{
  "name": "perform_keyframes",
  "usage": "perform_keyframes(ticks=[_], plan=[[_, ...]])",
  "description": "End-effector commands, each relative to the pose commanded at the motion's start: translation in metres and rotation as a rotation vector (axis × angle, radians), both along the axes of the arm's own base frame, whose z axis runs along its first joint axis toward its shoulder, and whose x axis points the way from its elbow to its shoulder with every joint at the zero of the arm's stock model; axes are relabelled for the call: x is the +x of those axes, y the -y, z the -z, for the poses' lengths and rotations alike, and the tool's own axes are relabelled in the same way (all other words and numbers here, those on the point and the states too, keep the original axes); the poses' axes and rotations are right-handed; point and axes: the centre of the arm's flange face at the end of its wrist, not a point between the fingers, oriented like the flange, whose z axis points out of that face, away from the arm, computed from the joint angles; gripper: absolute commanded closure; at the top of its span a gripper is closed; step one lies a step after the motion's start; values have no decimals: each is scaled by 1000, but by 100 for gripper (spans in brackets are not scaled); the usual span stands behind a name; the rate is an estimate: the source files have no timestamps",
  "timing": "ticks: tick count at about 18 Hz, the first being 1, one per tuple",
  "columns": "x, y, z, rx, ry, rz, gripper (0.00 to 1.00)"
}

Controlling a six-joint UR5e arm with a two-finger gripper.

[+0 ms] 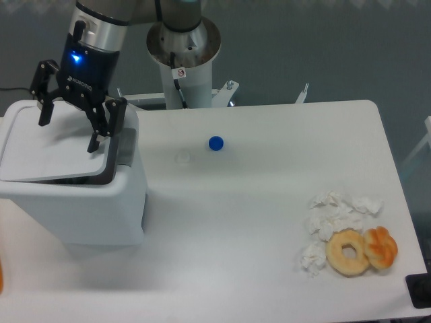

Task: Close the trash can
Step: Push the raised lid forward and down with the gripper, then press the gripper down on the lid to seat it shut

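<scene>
The lid [54, 145] of the trash can [74, 202] is being pressed down by the spread gripper [69, 128]; a final downward push is being called for.

Robotics lab: pedestal-mounted arm [182, 47] behind white table [269, 222], grey backdrop.

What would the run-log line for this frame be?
task: close trash can | tool: open, above lid | lid: nearly down, gap at front | status: unfinished
</scene>
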Motion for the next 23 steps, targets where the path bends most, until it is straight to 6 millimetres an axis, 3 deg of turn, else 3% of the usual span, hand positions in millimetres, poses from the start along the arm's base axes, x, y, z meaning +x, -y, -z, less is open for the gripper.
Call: perform_keyframes(ticks=[23], plan=[[-3, -6, 16, -26, 14, 6, 0]])
